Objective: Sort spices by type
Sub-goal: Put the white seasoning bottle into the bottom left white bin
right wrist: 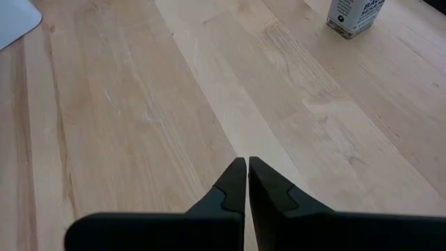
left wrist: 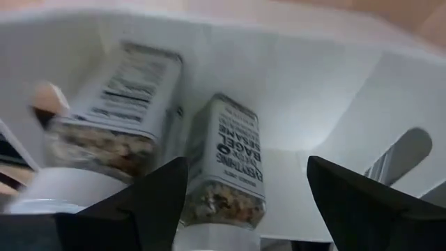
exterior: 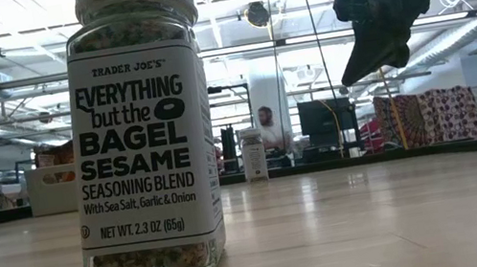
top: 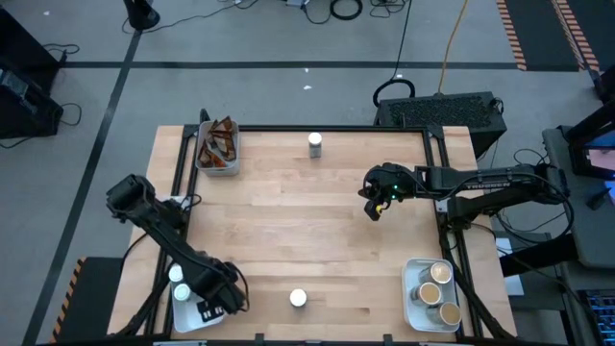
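The pale wooden tabletop (top: 317, 231) sits on a grey workshop floor strewn with cables, and from here I judge the sort to be well along: the sachets fill the tray (top: 217, 165) at the far left corner, the tan-lidded jars stand in the tray (top: 411, 300) at the near right, and white-lidded jars are collecting in the near-left tray (top: 183, 315). My left end effector (top: 223, 298) hovers over that tray with its fingers spread and nothing between them; its wrist view shows two sesame seasoning jars (left wrist: 226, 164) below it, their long axes running toward the camera, lids nearest. My right end effector (top: 374, 210) hangs above bare wood, fingers pressed together, empty. Two white-lidded jars remain out, both upright with long axes vertical: one (top: 298, 298) near the front edge, label facing the low camera, and one (top: 314, 144) by the far edge. Next, I think, comes lifting clear of the tray and reaching for the near jar.
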